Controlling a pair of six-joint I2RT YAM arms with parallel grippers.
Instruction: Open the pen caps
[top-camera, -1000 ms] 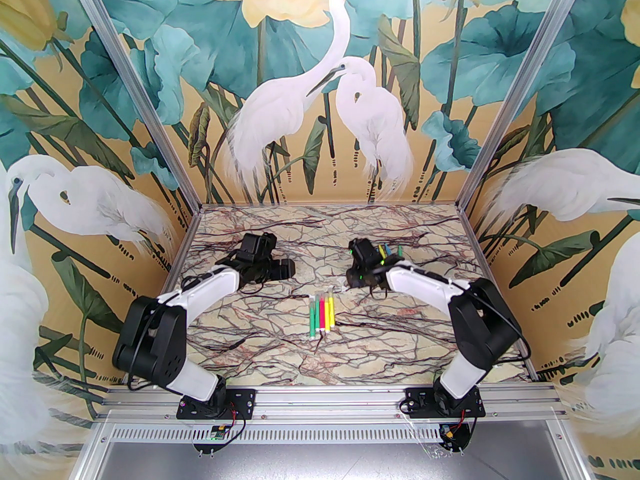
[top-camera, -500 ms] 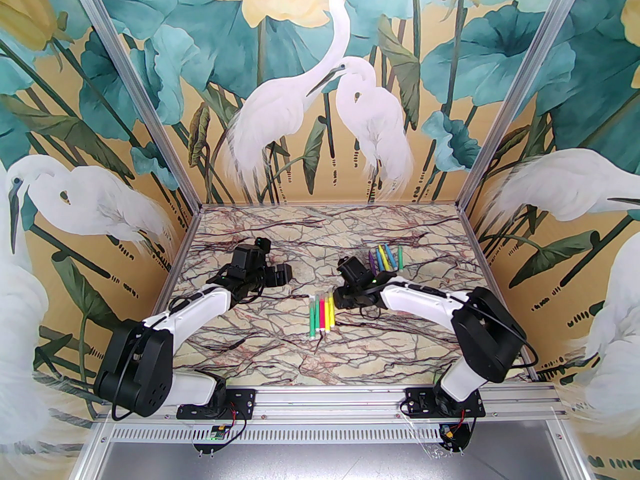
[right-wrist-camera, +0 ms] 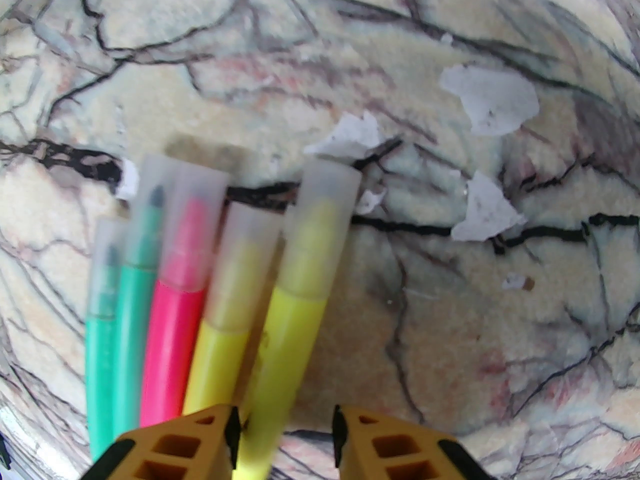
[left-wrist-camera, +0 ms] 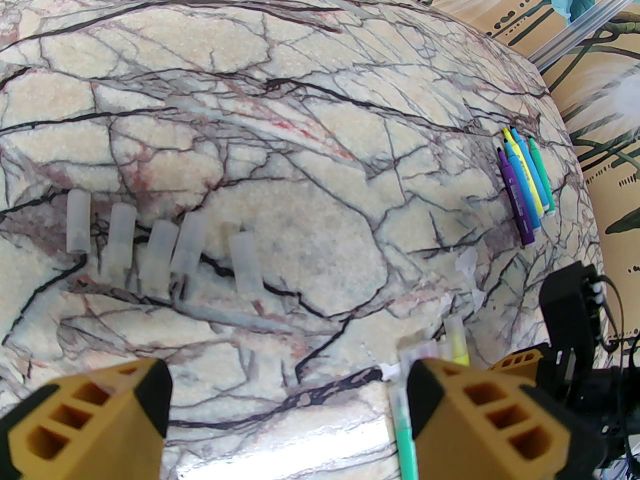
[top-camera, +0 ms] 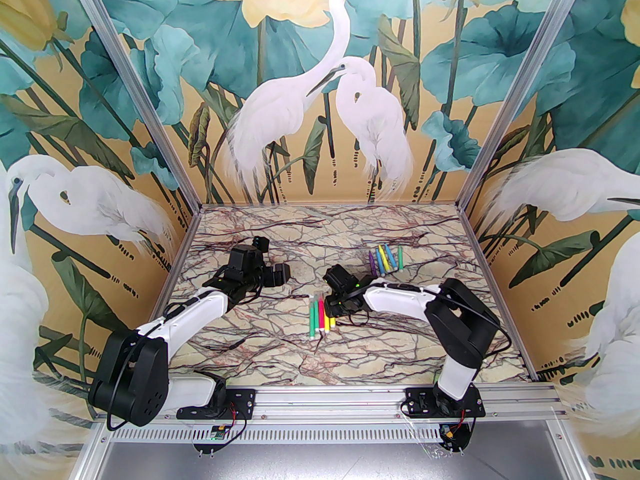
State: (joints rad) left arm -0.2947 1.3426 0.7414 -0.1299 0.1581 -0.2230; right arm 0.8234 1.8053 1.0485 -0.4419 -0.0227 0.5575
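Five capped pens (right-wrist-camera: 200,288) lie side by side at the lower left of the right wrist view: two green, one pink, two yellow, each tip under a clear cap (right-wrist-camera: 325,203). The right gripper (right-wrist-camera: 285,433) straddles the rightmost yellow pen (right-wrist-camera: 295,328); its jaws are partly apart, with a gap on the pen's right side. White paper scraps (right-wrist-camera: 487,98) dot the marble table (right-wrist-camera: 500,343).

The left wrist view adds five loose pen caps (left-wrist-camera: 157,258) in a row at middle left and the uncapped pens (left-wrist-camera: 525,193) bunched at upper right. The left gripper (left-wrist-camera: 287,418) hangs with jaws spread wide, nothing between them.

From above, the two pen groups lie well apart. Print on the purple barrel is too small to read.
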